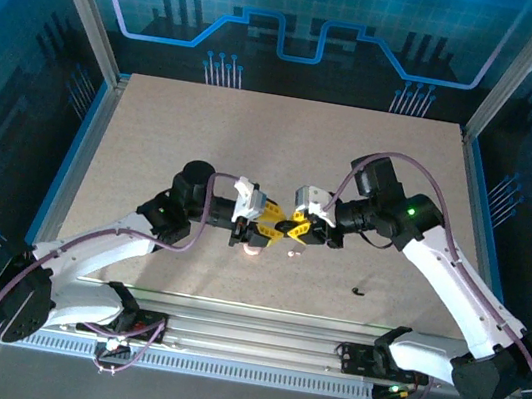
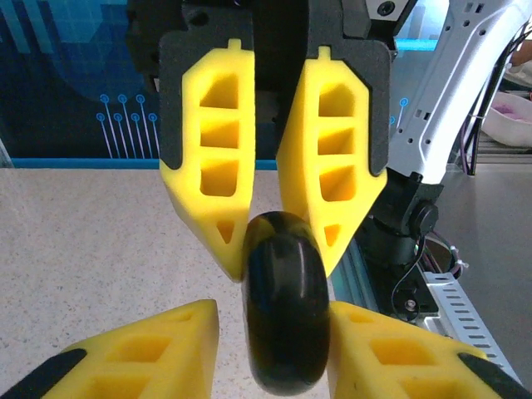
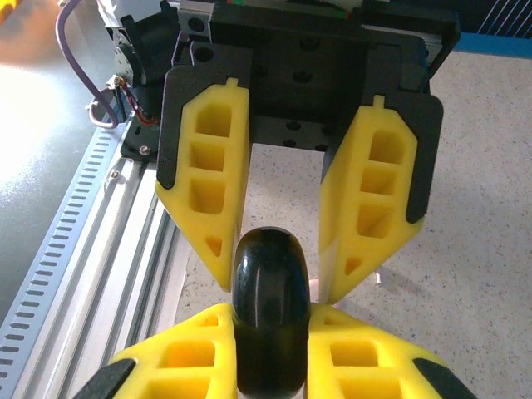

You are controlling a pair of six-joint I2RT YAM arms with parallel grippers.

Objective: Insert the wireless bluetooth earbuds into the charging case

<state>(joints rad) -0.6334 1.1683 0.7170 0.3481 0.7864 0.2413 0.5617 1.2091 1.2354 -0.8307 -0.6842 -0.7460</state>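
now i see the black case (image 3: 268,274) on edge, pinched by my right gripper (image 3: 270,314), left gripper (image 2: 274,307) narrowly open around it, a black earbud (image 1: 360,292) lying nearer the right arm (image 1: 456,280).

The right tool (image 3: 270,316), with yellow ribbed fingers, pinches a glossy black round charging case (image 3: 270,349) standing on edge, one finger pressed to each face. The left tool (image 3: 278,278) faces it, straddling the case's far rim: one finger touches, the other stands just apart. Below lies the speckled beige counter (image 3: 474,241), with slotted aluminium rails (image 3: 91,274) along its near edge.
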